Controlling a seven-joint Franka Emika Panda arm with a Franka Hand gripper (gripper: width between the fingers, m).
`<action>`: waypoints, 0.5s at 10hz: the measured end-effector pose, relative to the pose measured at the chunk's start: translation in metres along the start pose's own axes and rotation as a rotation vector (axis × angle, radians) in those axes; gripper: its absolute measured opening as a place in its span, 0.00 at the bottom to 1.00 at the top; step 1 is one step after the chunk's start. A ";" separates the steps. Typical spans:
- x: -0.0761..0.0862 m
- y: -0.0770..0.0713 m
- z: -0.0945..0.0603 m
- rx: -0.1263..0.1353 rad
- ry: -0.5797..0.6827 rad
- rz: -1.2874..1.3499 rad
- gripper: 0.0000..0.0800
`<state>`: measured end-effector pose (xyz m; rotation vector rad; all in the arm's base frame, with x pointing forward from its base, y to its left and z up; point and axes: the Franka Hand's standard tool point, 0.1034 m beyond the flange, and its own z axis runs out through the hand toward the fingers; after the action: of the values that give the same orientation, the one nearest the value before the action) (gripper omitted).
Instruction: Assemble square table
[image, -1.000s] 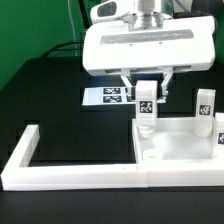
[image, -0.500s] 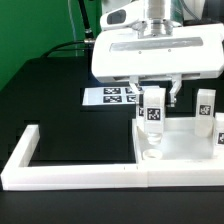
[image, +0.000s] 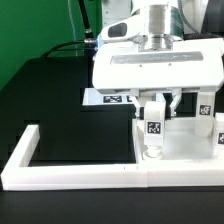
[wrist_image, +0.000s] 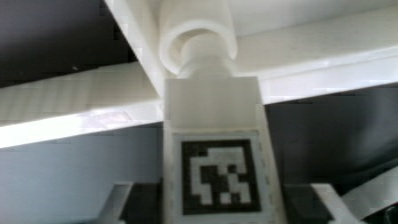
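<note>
My gripper is shut on a short white leg with a black-and-white tag and holds it upright. The leg's lower end meets the near-left corner socket of the white square tabletop. I cannot tell how deep it sits. In the wrist view the leg runs from between my fingers out to the slab's corner, and my gripper grips its tagged part. Two more tagged legs stand upright at the exterior view's right.
The long white L-shaped border wall runs along the front and up the exterior view's left, with the tabletop pushed against it. The marker board lies flat behind my gripper on the black table.
My gripper has carried the leg toward the exterior view's right and downward. The leg's lower end has come down to the tabletop's corner socket.
</note>
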<state>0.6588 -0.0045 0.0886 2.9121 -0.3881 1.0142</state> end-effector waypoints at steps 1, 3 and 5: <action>-0.003 0.001 0.002 -0.003 -0.006 -0.001 0.36; -0.007 0.003 0.004 -0.005 -0.012 -0.003 0.36; -0.008 0.006 0.005 -0.010 -0.009 -0.003 0.36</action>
<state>0.6544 -0.0092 0.0791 2.9085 -0.3885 0.9955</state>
